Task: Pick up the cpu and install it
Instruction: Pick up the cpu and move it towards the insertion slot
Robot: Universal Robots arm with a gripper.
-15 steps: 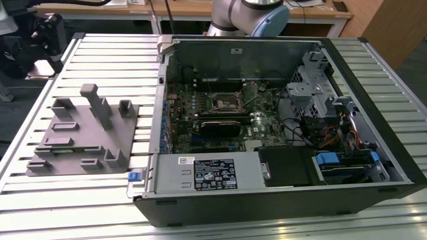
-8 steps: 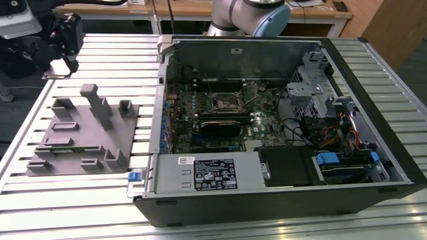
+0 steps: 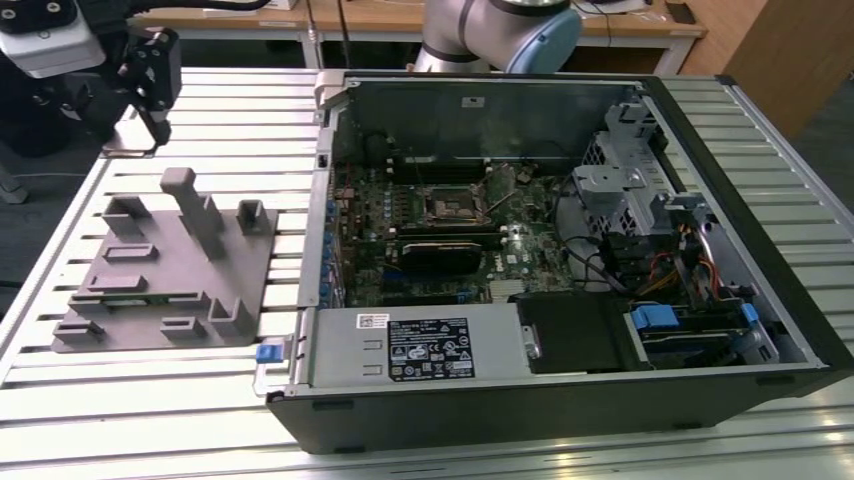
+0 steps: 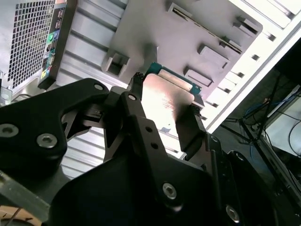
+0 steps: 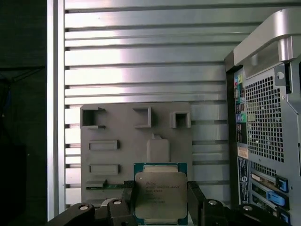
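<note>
On the table, the block plate sits toward the exterior view's left edge and the open computer case just beside it on the right, socket in the board inside. Over the far corner on that left side, behind the plate, hangs the gripper with the chip between its fingers.

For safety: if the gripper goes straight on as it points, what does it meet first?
Probably the grey fixture, seen just beyond the cpu that the gripper holds; depth is unclear.
</note>
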